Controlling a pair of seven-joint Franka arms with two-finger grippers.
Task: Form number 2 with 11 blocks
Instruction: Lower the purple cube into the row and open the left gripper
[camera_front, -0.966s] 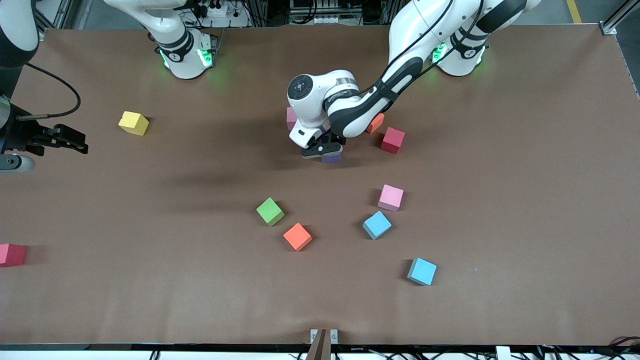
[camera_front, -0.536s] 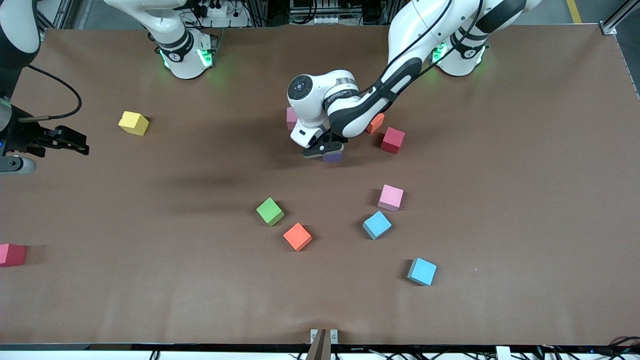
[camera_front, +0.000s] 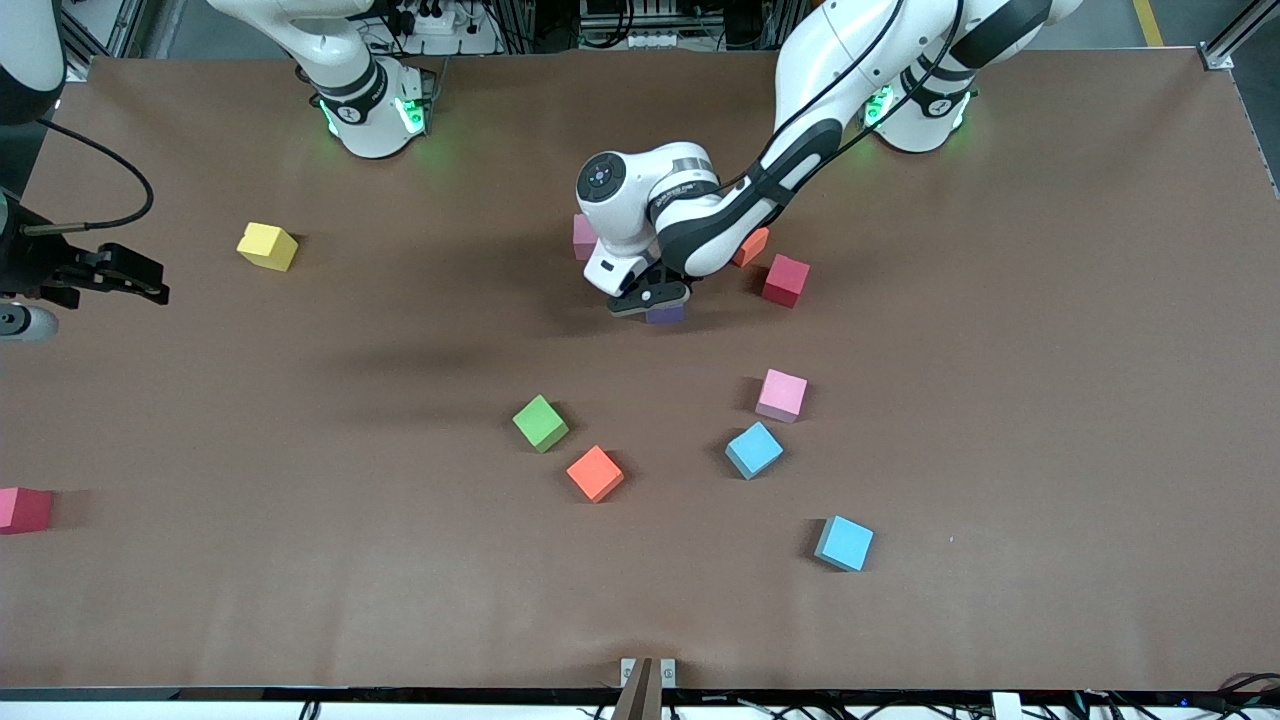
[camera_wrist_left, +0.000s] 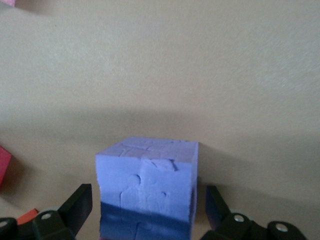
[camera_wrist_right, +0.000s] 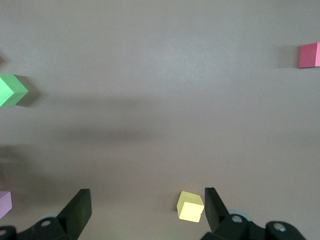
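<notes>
A: Because the left arm's wrist covers the middle of the table, what is hidden there?

B: A small matte purple foam cube (camera_wrist_left: 146, 189) shows only as a sliver under the left gripper (camera_front: 650, 300). The left wrist view shows it standing on the table between the parted fingers (camera_wrist_left: 77, 204), with a gap on each side. A pink foam cube (camera_front: 583, 236) and an orange foam cube (camera_front: 752, 246) peek out from beside the wrist. No digit 2 is formed.

A: And the edges?

B: A red cube (camera_front: 24, 509) is cut off at the table edge at the right arm's end. The right gripper (camera_front: 120, 276) hangs there with fingers apart, empty, near a yellow foam cube (camera_front: 267, 245). Nearer the camera, a green cube (camera_front: 540, 422), another orange cube (camera_front: 595, 473), a pink cube (camera_front: 781, 394) and two light blue cubes (camera_front: 753, 449) (camera_front: 844, 543) lie loosely spaced, with bare brown table (camera_front: 1050, 400) toward the left arm's end.
</notes>
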